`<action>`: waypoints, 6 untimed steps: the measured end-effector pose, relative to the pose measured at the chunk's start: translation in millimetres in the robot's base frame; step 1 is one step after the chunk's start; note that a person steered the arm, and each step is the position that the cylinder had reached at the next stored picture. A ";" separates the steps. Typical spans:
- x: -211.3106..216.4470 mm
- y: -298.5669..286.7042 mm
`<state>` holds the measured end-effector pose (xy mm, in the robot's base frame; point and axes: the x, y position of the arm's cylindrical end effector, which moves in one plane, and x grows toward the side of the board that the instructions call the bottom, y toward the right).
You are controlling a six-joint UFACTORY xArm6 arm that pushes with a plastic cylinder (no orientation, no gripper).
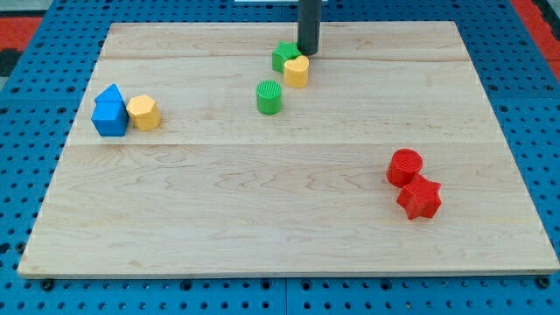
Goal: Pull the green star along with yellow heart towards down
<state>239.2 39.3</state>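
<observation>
Two green blocks [283,55] [269,97], two yellow blocks [297,72] [143,113], two red blocks [404,166] [420,198], two blue blocks [109,94] [111,118].

**A plain dark rod**

Only the rod [308,26] shows: a straight, smooth cylinder, dark grey to black, with a faint lighter sheen down one side. My tip [307,52] ends blunt and flat. No markings are visible.

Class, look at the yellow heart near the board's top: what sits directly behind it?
Behind the yellow heart sits the green star, partly covered by it, with my tip beside them. The star's hidden side cannot be seen.
</observation>
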 end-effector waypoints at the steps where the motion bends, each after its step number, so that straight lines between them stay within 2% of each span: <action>1: -17.0 -55.1; 2: -8.3 -81.1; 3: 12.7 -20.6; 4: 38.6 5.6; 5: 37.8 28.9; 6: 3.7 -8.4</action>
